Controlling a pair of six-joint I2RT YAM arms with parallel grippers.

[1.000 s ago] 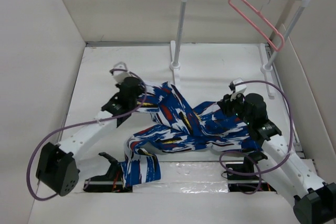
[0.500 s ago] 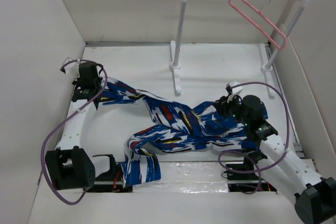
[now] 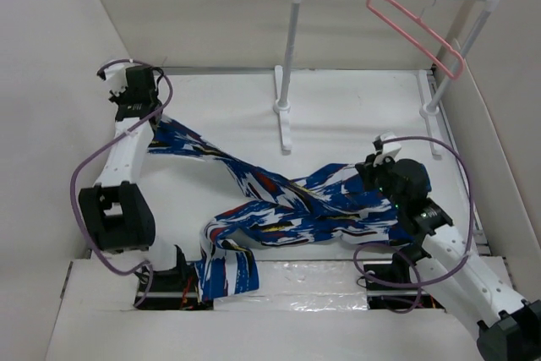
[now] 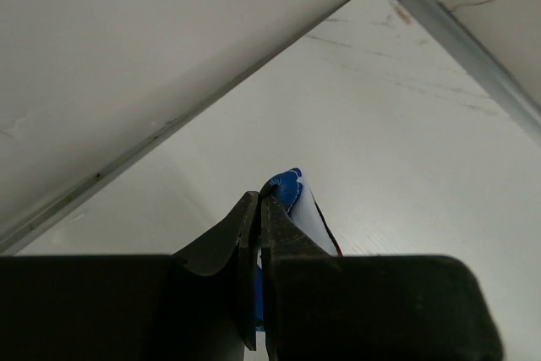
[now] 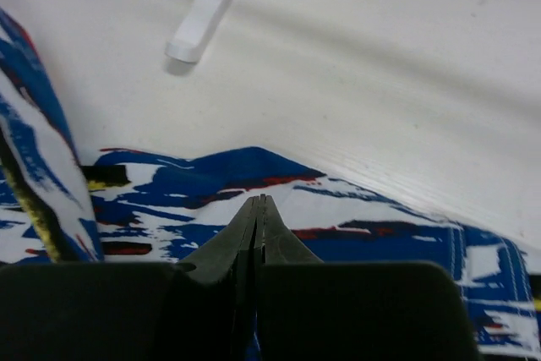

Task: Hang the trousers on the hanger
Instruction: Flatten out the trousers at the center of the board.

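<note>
The table (image 3: 355, 107) is white and flat. It sits inside a white box of a room. There is a wall (image 3: 51, 82) on the left, one at the back and one on the right. A thin grey strip (image 4: 456, 31) runs along the bottom of the back wall.

The trousers (image 3: 287, 200) lie on the table. They are blue with white, red, black and yellow marks. They stretch from the far left corner across to the right side. One leg folds back and hangs over the near edge of the table.

The left gripper (image 4: 259, 209) is up in the far left corner, close to the wall. Its fingers are pinched tight on one end of the trousers. A bit of blue cloth pokes out at the tip.

The right gripper (image 5: 256, 205) is on the right side, up over the trousers. Its fingers are pressed together. I cannot tell if any cloth is caught between them.

A white rack (image 3: 291, 57) stands at the back of the table. The pink hanger (image 3: 423, 31) hangs by its hook from the rack's silver bar, near the right post. It is well apart from the trousers.

Purple wires (image 3: 93, 166) loop around both arms.
</note>
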